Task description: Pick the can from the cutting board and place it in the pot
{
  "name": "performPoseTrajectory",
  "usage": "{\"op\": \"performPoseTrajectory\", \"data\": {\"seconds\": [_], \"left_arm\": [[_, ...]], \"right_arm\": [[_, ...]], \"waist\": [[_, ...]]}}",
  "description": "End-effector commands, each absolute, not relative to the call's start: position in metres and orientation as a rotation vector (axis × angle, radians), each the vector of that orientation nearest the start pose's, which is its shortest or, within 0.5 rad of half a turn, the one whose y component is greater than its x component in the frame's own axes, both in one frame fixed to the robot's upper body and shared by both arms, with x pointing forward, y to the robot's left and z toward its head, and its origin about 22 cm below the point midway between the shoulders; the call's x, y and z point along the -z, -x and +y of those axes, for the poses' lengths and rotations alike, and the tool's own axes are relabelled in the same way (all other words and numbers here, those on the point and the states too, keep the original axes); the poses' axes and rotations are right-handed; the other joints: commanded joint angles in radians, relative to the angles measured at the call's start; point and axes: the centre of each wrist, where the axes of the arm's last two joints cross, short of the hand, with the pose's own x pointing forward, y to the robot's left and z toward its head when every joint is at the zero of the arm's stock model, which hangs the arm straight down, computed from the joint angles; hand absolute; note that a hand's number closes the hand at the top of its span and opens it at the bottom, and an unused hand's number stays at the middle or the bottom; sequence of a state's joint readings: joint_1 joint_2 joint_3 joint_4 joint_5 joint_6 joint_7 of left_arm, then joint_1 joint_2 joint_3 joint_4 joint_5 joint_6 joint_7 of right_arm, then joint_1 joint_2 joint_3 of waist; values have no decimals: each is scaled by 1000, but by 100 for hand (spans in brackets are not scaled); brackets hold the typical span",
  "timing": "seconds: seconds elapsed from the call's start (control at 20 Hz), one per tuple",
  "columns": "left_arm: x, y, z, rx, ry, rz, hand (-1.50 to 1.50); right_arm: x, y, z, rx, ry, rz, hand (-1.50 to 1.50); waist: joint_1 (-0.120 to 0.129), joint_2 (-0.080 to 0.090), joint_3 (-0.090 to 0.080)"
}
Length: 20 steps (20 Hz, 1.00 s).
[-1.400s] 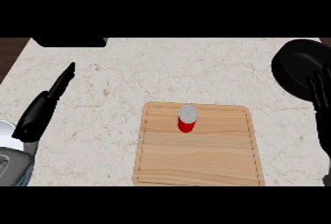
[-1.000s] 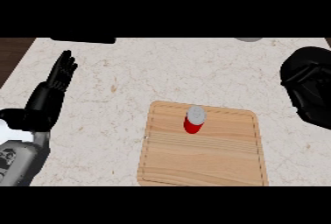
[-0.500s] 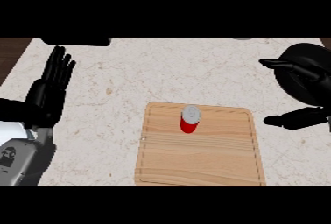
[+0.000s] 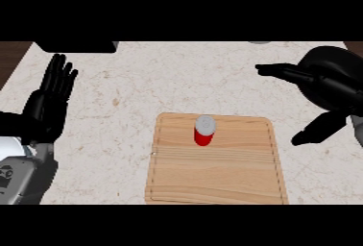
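Observation:
A red can (image 4: 203, 131) with a grey top stands upright on the far part of the wooden cutting board (image 4: 216, 175). My right hand (image 4: 333, 86) hangs at the right edge, beyond and to the right of the board. Its fingers (image 4: 284, 72) stretch to the left and its thumb (image 4: 319, 129) points down beside the board's right rim. It is open and holds nothing. My left hand (image 4: 46, 103) rests open at the left edge, fingers up, well away from the can. The black pot shows partly behind my right hand.
The board lies on a pale marble counter (image 4: 127, 96). A black object (image 4: 77, 46) is cut off by the top edge at the far left. A small grey thing (image 4: 261, 42) peeks in at the top right. Dark wood shows past the counter's left corner.
My left hand has turned from edge-on to showing its full width with its fingers spread. My right hand has spread, fingers reaching left and thumb dropping toward the board. The can has not moved.

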<state>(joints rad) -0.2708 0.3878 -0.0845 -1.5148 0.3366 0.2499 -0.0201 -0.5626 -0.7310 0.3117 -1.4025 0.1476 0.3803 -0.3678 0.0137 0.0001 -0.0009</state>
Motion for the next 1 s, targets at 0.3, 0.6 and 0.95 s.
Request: {"op": "performPoseTrajectory", "data": {"seconds": [0.3, 0.6, 0.95], "left_arm": [[-87, -301, 261, -54, -113, -1756, 0], [-65, -293, 270, -40, -84, -1765, 0], [-66, -315, 263, -52, -102, -1768, 0]], "right_arm": [[-156, -328, -197, -1543, 170, -1589, -150], [-137, -334, -170, -1573, 177, -1470, -150], [-124, -336, -166, -1617, 155, -1472, -150]], "waist": [[-12, -2, 1], [-5, 1, 0], [-12, 2, 1]]}}
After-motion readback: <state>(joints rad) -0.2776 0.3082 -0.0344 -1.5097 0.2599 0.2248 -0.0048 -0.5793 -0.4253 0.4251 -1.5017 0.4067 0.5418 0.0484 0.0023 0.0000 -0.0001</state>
